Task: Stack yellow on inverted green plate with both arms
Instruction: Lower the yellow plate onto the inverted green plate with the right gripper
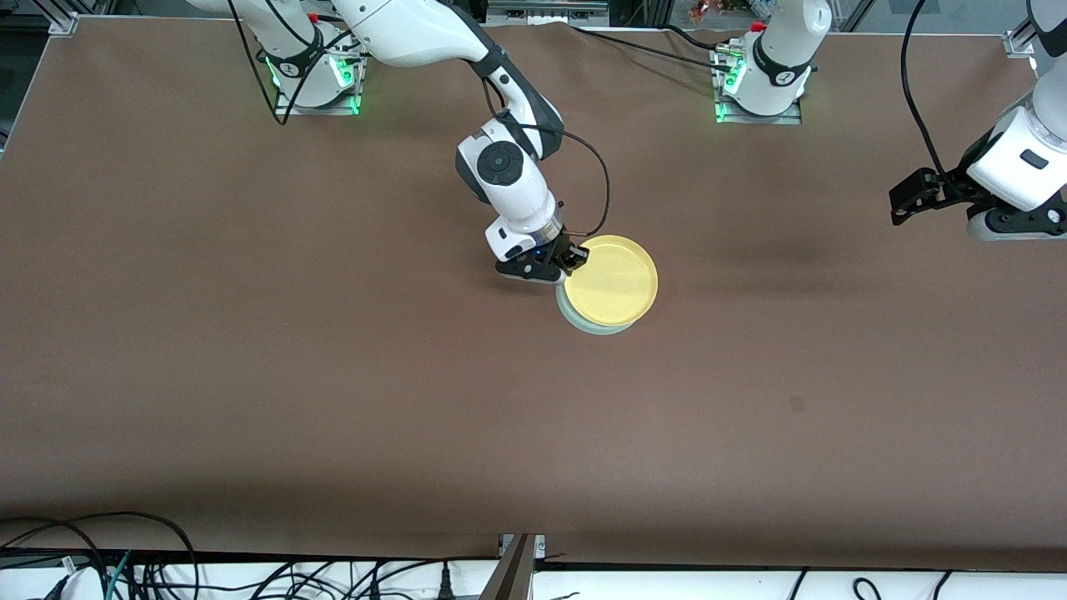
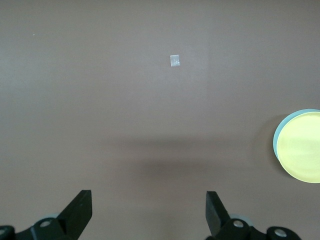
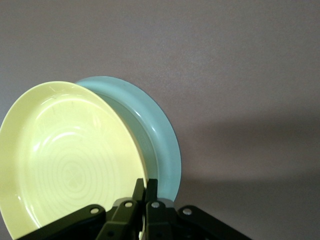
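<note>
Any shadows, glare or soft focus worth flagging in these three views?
Front view: even light, a soft shadow band on the table beside the yellow plate. Left wrist view: a faint shadow streak, and a small bright tape patch. Right wrist view: the right gripper looks soft up close, with an arm shadow across the table.

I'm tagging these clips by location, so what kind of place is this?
Probably a robotics lab test bench: two robot arms bolted to a brown table, loose cables along its edge, and only a yellow plate on a green plate.
</note>
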Robot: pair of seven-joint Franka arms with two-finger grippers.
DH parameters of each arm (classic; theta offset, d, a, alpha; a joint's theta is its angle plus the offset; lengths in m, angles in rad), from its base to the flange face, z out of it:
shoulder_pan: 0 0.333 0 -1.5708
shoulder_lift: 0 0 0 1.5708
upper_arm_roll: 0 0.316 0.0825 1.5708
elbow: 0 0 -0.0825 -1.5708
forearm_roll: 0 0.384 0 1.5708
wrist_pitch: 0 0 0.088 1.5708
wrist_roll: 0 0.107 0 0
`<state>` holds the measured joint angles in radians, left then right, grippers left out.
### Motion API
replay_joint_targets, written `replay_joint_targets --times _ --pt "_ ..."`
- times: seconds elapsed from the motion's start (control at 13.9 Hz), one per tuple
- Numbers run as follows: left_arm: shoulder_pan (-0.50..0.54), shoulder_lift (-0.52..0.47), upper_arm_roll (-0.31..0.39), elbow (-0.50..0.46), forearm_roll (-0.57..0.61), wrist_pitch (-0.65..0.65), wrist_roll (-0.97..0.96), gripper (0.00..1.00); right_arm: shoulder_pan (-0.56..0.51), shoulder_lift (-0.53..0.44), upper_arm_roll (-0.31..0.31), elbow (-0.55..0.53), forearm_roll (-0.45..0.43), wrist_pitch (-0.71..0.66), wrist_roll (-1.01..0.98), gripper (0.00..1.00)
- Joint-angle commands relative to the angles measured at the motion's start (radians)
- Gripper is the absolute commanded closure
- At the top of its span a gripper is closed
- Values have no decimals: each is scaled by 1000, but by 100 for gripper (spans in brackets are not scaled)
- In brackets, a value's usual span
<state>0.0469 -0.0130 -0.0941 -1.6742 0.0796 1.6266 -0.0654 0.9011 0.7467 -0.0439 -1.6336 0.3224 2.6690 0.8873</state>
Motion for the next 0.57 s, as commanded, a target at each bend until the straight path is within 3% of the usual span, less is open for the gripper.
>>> replay_joint_targets --times 0.0,0.14,0.22,0.29,0.36,0.5 --pt "4 11 -7 34 -11 -24 18 0 15 -15 -13 -22 4 20 9 100" --pt "2 12 -7 33 -9 -31 16 0 13 -13 -13 -25 3 38 7 100" --pt "5 11 -7 33 -9 -31 24 0 10 -15 -14 -25 4 42 7 95" --pt "5 13 -6 34 -9 -31 22 0 10 -15 -14 -23 4 45 7 37" --pt "5 13 -7 33 -9 -30 22 0 7 -15 -14 -22 4 46 7 0" --pt "5 13 -6 33 -9 -30 19 0 4 -30 -40 -20 4 36 -1 0"
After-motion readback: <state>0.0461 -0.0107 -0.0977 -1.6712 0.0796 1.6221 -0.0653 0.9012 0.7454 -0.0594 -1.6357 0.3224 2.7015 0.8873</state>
